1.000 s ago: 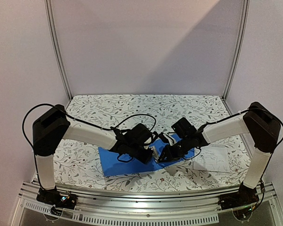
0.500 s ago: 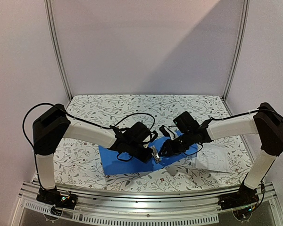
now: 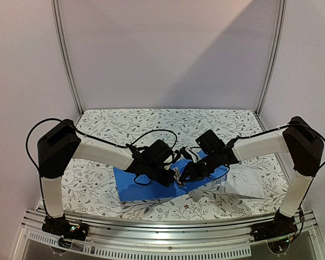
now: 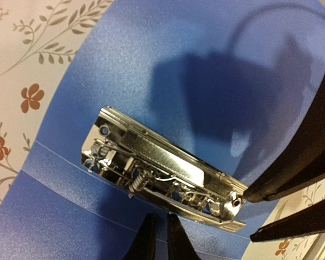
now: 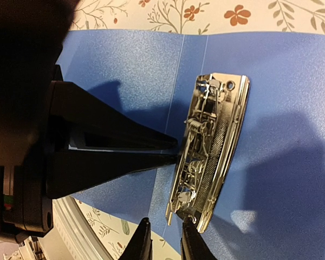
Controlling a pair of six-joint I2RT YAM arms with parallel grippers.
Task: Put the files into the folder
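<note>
The blue folder (image 3: 141, 189) lies open on the floral cloth, its metal clip (image 4: 162, 173) on the inner face. My left gripper (image 4: 161, 218) is shut, its tips at the clip's long side (image 5: 208, 151). From the right, my right gripper (image 5: 165, 222) stands narrowly open at the clip's end. One of its fingertips (image 4: 254, 192) touches the clip beside the rivet hole, and the end tab lies in the gap. The files (image 3: 245, 181), a white printed sheet, lie flat on the cloth to the right of the folder, and neither gripper touches them.
Both arms meet over the folder's middle, with black cables (image 3: 157, 135) looping behind the wrists. A metal rail (image 3: 168, 238) runs along the near edge. Upright posts (image 3: 65, 59) stand at the back corners against the wall.
My right gripper has risen a little at the clip's end, and its jaws have narrowed slightly. The left arm, folder and paper have stayed put.
</note>
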